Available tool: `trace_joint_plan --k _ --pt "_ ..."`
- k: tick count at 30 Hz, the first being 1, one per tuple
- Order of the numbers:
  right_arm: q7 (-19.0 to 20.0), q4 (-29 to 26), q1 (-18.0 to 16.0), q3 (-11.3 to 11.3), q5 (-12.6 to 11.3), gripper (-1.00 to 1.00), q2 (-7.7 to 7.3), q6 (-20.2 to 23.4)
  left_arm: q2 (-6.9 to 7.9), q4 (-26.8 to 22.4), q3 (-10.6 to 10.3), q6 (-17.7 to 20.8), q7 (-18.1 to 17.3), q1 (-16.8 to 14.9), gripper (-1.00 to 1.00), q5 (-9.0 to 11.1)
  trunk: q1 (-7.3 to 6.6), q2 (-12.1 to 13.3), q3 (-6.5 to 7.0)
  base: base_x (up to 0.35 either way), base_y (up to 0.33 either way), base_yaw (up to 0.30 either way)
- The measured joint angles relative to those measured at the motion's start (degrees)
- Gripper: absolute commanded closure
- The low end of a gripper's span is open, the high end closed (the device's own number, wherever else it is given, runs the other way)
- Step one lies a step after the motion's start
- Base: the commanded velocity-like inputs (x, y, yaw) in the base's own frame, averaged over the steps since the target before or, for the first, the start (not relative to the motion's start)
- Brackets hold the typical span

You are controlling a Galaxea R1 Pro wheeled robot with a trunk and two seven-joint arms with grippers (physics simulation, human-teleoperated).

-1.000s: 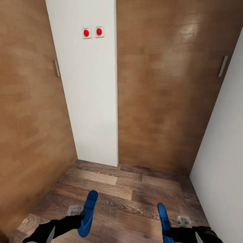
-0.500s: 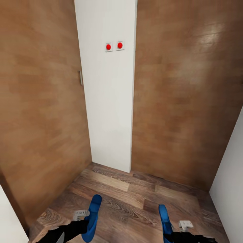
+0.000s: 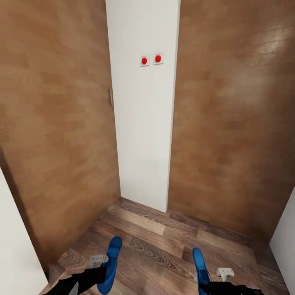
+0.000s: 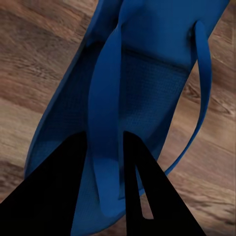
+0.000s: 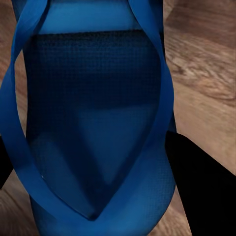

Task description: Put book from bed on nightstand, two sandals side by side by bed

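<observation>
Both grippers, left (image 3: pixel 100 268) and right (image 3: pixel 209 286), are each clamping a sandal (image 3: pixel 110 264) (image 3: pixel 200 268) above the floor (image 3: pixel 159 241), likely by the straps; sandals look light, floppy.

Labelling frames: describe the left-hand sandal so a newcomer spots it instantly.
In the head view, find the white wall panel with two red buttons, then drop to the plank floor. Two blue sandals sit low; the left sandal is held in the left gripper, left of its twin.

Two bright blue sandals, one (image 3: pixel 110 264) at left, other (image 3: pixel 200 266) at right, held above wood floor, well apart
</observation>
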Motion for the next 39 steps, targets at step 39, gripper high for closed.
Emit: trace_joint_plan --k 39 --pt "0.06 0.03 -0.02 0.02 -0.24 1.0 0.01 -0.08 0.0 2.32 -0.06 -0.07 -0.17 0.01 1.0 -0.12 -2.42 4.43 1.98 0.0 0.0 0.091"
